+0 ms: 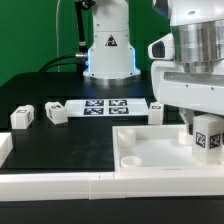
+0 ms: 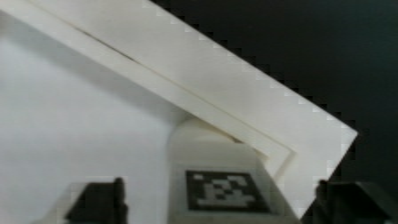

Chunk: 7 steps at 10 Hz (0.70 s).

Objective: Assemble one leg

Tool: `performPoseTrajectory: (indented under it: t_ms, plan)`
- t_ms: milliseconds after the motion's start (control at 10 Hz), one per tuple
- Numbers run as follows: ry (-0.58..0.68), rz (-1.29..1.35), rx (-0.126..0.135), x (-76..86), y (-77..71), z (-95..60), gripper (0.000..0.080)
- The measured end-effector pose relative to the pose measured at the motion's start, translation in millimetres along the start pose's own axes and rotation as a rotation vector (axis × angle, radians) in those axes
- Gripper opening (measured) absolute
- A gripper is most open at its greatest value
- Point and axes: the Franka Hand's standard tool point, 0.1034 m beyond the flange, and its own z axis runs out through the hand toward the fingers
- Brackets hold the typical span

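I see the hand (image 1: 207, 133) open around a small white stubby leg block with a marker tag (image 1: 207, 135), standing upright, its long axis vertical, at the large white square tray-like piece's (image 1: 150, 160) corner socket.

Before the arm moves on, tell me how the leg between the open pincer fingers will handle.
The leg looks like a stiff, blocky solid, so it probably won't flex. Its flat faces suggest it won't roll. The smooth white surface may be slippery between the pincer fingers.
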Motion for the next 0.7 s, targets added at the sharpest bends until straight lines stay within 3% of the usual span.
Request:
performPoseTrajectory:
  t_ms: [100,200,700]
  plan:
    - [0.002,-0.133,0.002,0.8,-2.9,-1.9,0.0617]
    - [0.007,-0.324,-0.004,1.5,-4.2,-3.0,0.064]
    - [-0.02,-1.007,-0.097,-5.1,-3.3,-3.2,0.0649]
